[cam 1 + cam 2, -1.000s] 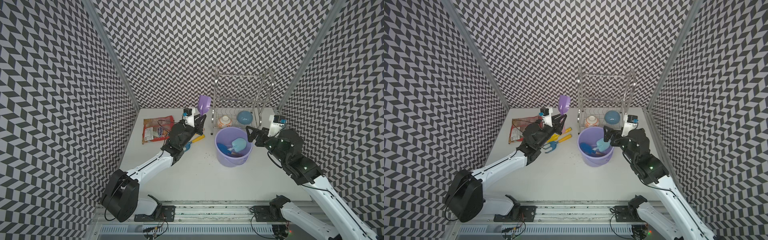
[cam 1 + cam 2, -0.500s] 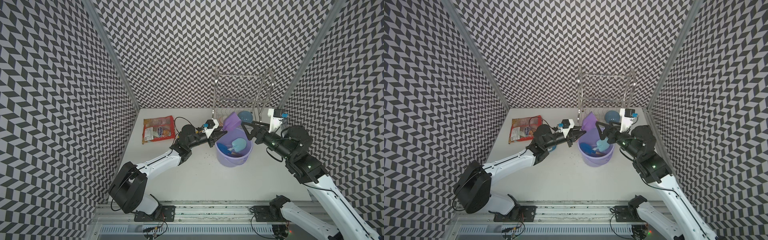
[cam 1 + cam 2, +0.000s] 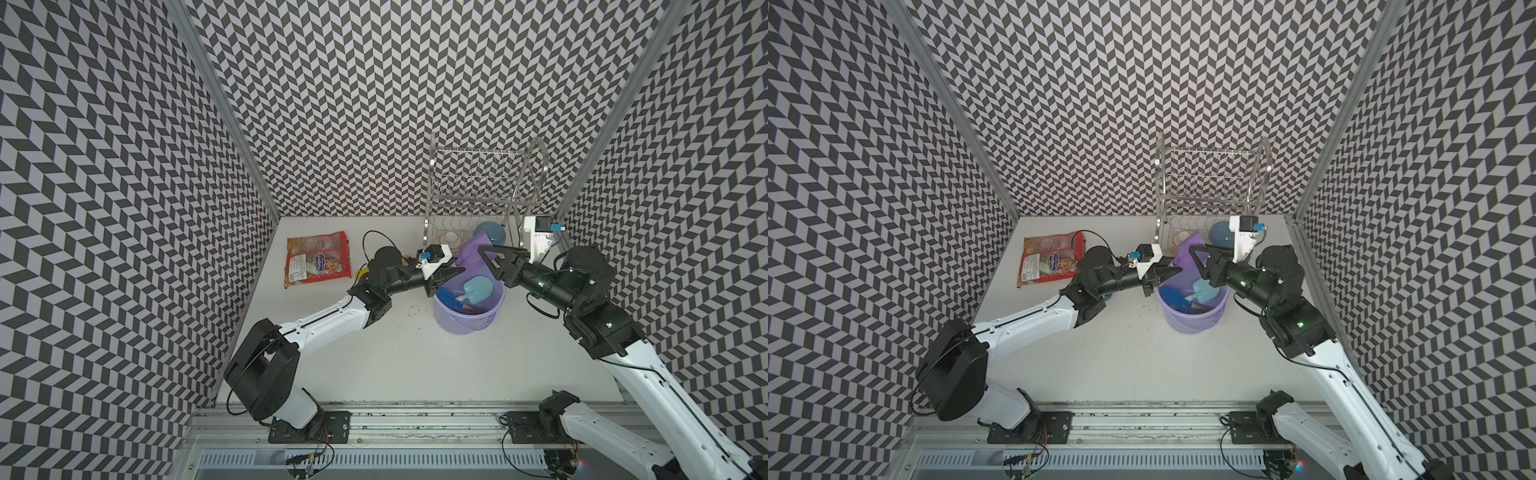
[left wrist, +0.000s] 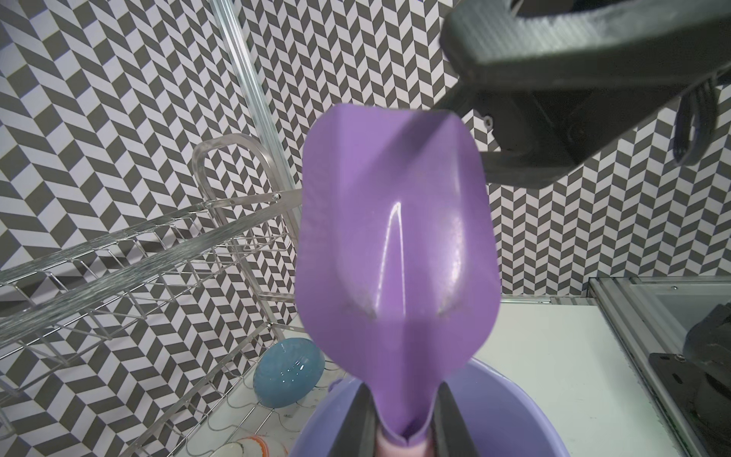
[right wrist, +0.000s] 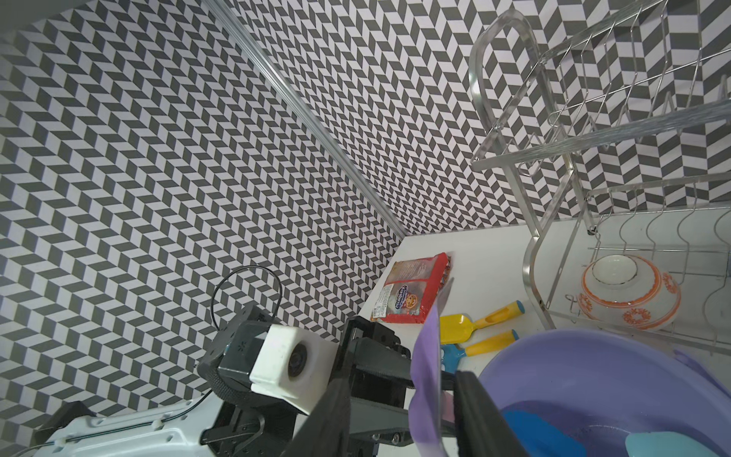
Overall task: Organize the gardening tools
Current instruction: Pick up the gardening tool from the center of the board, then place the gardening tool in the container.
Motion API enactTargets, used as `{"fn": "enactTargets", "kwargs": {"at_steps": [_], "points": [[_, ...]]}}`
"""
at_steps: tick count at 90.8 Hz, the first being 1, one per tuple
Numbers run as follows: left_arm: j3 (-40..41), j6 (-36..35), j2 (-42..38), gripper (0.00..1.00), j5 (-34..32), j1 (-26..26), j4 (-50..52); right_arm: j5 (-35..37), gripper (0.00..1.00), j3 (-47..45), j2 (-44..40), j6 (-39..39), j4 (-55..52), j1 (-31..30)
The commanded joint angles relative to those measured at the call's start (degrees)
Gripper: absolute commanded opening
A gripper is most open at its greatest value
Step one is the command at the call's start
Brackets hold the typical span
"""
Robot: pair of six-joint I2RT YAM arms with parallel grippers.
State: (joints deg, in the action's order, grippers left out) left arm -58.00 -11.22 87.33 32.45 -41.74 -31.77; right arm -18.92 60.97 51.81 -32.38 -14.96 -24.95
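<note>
While the wire dish rack (image 3: pixel 484 183) stands at the table's back, the lavender bucket (image 3: pixel 469 324) sits just in front of it, and the red snack bag (image 3: pixel 318 259) lies well apart. My left pincer (image 3: pixel 451 274) is clamped on the handle of the purple scoop (image 3: pixel 471 253), blade raised over the bucket's rim. My right pincer (image 3: pixel 484 259) straddles that blade, jaws apart. In the bucket lie the light blue spade (image 3: pixel 478 289) and dark blue trowel (image 3: pixel 446 296) — the yellow scoop (image 5: pixel 457 326) and yellow-handled fork (image 5: pixel 490 342) lie on the table beside it.
</note>
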Motion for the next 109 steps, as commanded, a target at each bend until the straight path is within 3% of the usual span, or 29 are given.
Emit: {"fn": "enactTargets", "kwargs": {"at_steps": [1,16,27,34,43,50,60,62,86,109], "points": [[-1.88,-1.55,0.27,0.0,-0.15,-0.98,0.37,-0.21,0.42,0.44,-0.01,0.17,1.82,0.24],[-2.72,-2.61,0.81,0.0,-0.06,-1.94,1.69,-0.64,0.25,0.94,1.12,1.08,0.81,0.26],[-3.56,-2.28,1.21,0.0,-0.26,-2.12,2.8,-0.39,0.04,0.99,1.53,2.3,0.24,0.26],[-3.59,-1.77,1.16,0.09,-0.7,-2.07,2.98,0.51,0.0,1.09,1.39,3.5,-0.06,0.28],[-3.44,-0.93,0.87,0.28,-1.98,-1.98,2.73,2.97,0.0,1.78,0.65,5.08,-0.85,0.26],[-3.05,0.1,0.41,0.5,-2.7,-1.72,2.0,5.3,0.0,2.95,0.29,6.77,-2.29,0.3],[-1.14,2.5,-1.03,0.94,-3.91,-0.79,-0.53,10.66,0.0,4.2,-0.33,9.08,-4.67,0.31],[-0.64,3.11,-1.55,0.98,-4.42,-0.54,-1.2,11.84,0.0,4.3,-0.42,9.51,-5.0,0.27],[7.87,15.07,-7.22,1.0,-15.82,5.26,-11.02,18.02,0.0,1.96,-0.42,13.94,-2.78,0.25],[6.89,26.88,-4.74,1.0,-23.14,12.56,-6.58,17.67,0.0,-3.47,2.03,15.21,4.71,0.16]]}}
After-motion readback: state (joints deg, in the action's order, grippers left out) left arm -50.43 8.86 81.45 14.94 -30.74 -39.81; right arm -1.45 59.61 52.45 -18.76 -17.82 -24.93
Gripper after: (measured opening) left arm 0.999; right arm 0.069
